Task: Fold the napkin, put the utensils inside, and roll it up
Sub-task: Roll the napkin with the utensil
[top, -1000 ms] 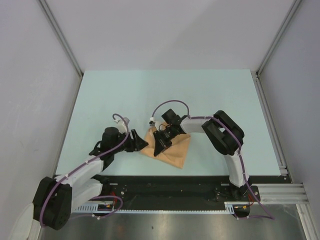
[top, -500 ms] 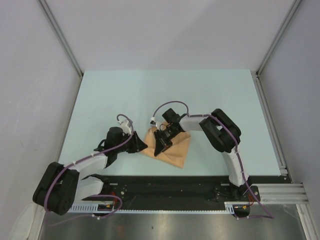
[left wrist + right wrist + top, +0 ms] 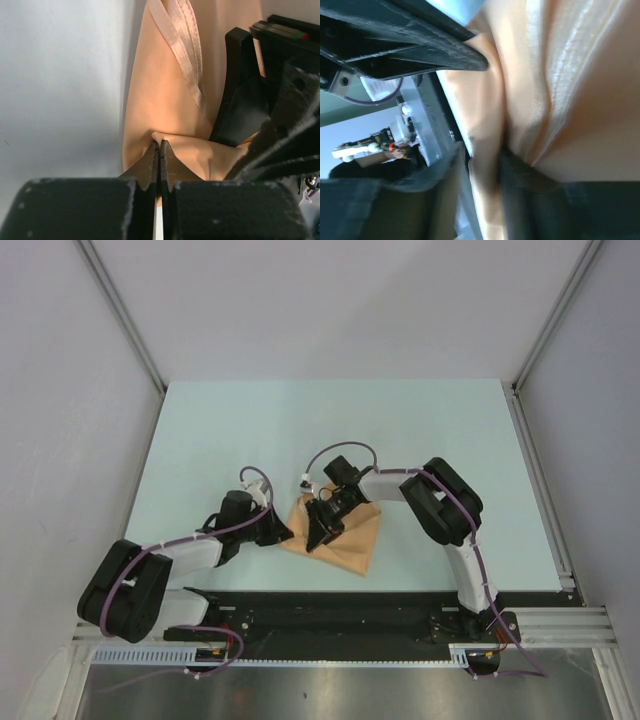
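The peach-orange napkin [image 3: 352, 542] lies folded and bunched near the table's front edge. My left gripper [image 3: 283, 536] is at its left edge. In the left wrist view its fingertips [image 3: 159, 144] are shut on a small raised pinch of the napkin [image 3: 165, 90]. My right gripper [image 3: 316, 538] reaches down onto the napkin's left part, close to the left gripper. In the right wrist view a fold of napkin [image 3: 570, 75] runs between its fingers [image 3: 485, 165], which stand a little apart, with a strip of table showing beside the cloth. The utensils are hidden.
The pale blue table [image 3: 300, 430] is bounded by grey walls. An aluminium rail [image 3: 538, 490] runs along its right side. The black base strip [image 3: 330, 605] lies just in front of the napkin. The right gripper's black body [image 3: 250, 100] fills the right of the left wrist view.
My left arm has come down at the napkin's left edge and its jaws have shut on the cloth. My right gripper's jaws have widened a little; that arm has barely shifted.
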